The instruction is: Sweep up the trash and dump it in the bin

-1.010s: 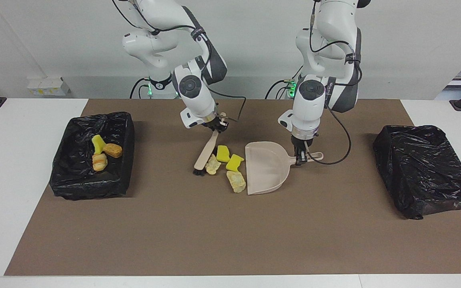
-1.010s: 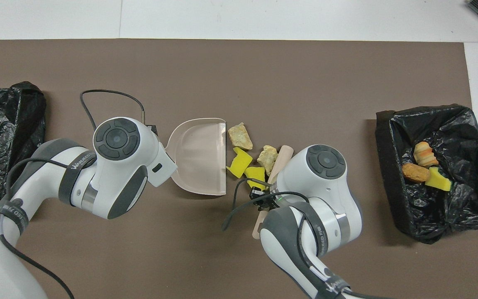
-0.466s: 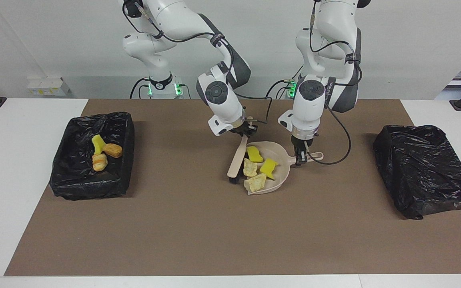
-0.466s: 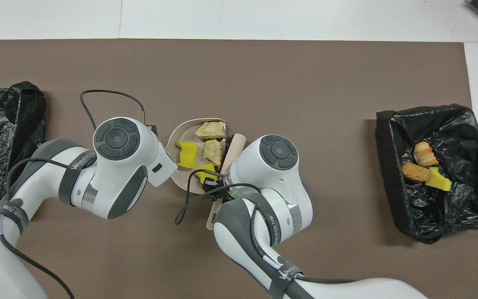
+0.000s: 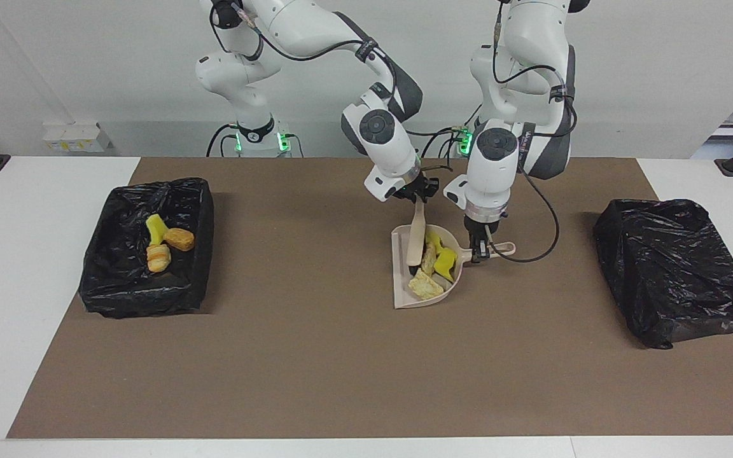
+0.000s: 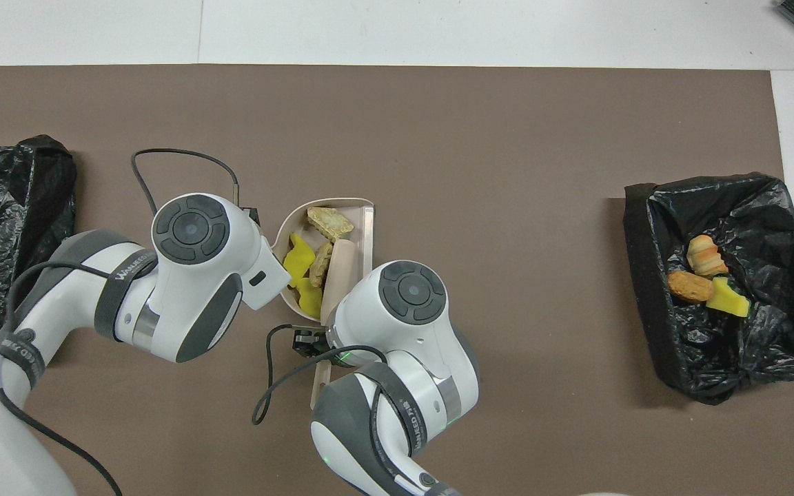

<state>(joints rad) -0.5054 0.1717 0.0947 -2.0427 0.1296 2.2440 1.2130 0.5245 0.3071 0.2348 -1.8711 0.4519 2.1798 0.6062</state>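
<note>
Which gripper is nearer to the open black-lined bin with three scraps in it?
Right. The right gripper, shut on the beige brush, is over the beige dustpan; the left gripper, shut on the dustpan's handle, is farther from the bin.

My left gripper (image 5: 478, 249): my own wrist is covering it from overhead, along with the dustpan (image 6: 368, 227) handle it is clamping.
My right gripper (image 5: 418, 191): my wrist housing is hiding it from overhead; the brush's head and handle end are poking out.
Brush bristles: the brush's own back is hiding most of them.
Closed black bag (image 6: 4, 227): the overhead picture's edge is cutting it off.
My arms: their upper links are running off both pictures.
</note>
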